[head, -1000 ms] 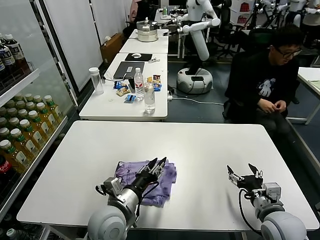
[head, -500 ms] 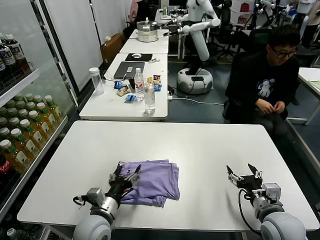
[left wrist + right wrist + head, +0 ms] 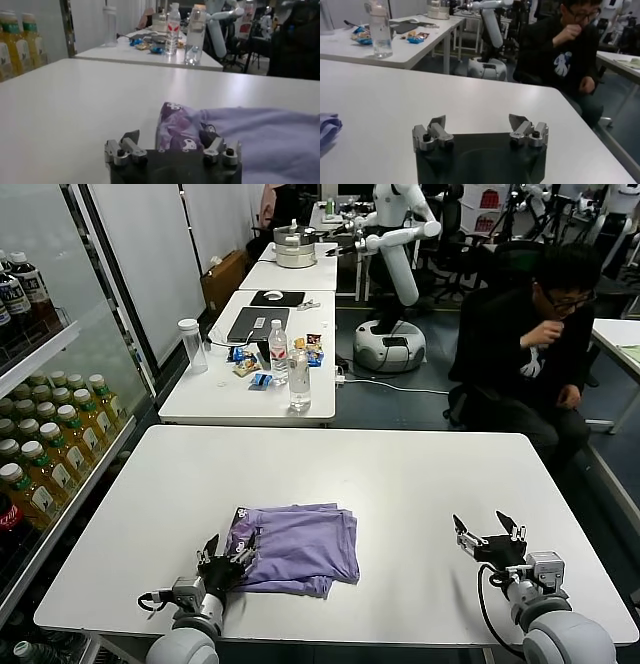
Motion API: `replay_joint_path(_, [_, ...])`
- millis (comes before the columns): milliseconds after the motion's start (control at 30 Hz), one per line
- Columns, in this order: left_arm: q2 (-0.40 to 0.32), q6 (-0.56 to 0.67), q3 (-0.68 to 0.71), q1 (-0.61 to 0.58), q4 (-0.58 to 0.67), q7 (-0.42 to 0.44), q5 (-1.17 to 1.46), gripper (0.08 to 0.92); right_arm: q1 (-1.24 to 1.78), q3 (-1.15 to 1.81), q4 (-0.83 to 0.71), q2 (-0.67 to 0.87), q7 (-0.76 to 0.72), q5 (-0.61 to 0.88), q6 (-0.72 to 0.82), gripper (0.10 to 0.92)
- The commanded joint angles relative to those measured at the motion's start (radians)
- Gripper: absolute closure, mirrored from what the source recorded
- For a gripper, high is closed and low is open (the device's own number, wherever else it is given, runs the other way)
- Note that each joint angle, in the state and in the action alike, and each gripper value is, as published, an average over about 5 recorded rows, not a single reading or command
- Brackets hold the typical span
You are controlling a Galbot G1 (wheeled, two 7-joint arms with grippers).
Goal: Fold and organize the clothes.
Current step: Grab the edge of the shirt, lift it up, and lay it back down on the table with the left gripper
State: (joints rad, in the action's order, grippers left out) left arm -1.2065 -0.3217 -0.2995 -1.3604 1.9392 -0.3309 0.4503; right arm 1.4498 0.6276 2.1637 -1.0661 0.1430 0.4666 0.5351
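Observation:
The clothes are one lavender T-shirt (image 3: 298, 548), folded into a flat rectangle on the white table (image 3: 400, 484), left of centre near the front edge. My left gripper (image 3: 229, 557) sits low at the shirt's front-left corner with its fingers spread, and no cloth is pinched between them. In the left wrist view the shirt (image 3: 250, 137), with its printed corner, lies just beyond the open left gripper (image 3: 170, 136). My right gripper (image 3: 490, 533) rests open over bare table at the front right. In the right wrist view the right gripper (image 3: 479, 121) holds nothing, and the shirt's edge (image 3: 327, 127) shows far off.
A second table (image 3: 200, 409) behind carries water bottles (image 3: 298, 377), snacks and a laptop. Shelves of drink bottles (image 3: 45, 444) line the left side. A seated person (image 3: 530, 344) and another robot (image 3: 395, 264) are beyond the far edge.
My left gripper opened, came off the top of the shirt and drew back toward the front edge. The shirt's folded layer settled flat. The right arm has not moved.

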Motion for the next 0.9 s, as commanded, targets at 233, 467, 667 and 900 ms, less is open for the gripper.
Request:
replay_joint_path(233, [0.009,-0.030,-0.049,-0.002,-0.035,0.052,0.271,0.484,0.009,0.004,0.023,0.001,0.001,0.004,0.002,0.203])
replay_joint_path(467, [0.006,-0.024,-0.152,-0.002,0.007,0.065,0.485,0.683,0.014,0.007,0.033,0.001,0.002,0.006,0.002,0.203])
replay_joint_path(667, [0.059,-0.038,-0.351,-0.004,0.101,0.052,0.694,0.847,0.011,0.008,0.033,0.003,0.002,0.010,0.001,0.203])
replay_joint_path(900, [0.213,-0.093,-0.663,0.000,0.162,0.023,0.905,0.876,-0.003,0.000,0.025,0.000,0.001,0.015,0.000,0.203])
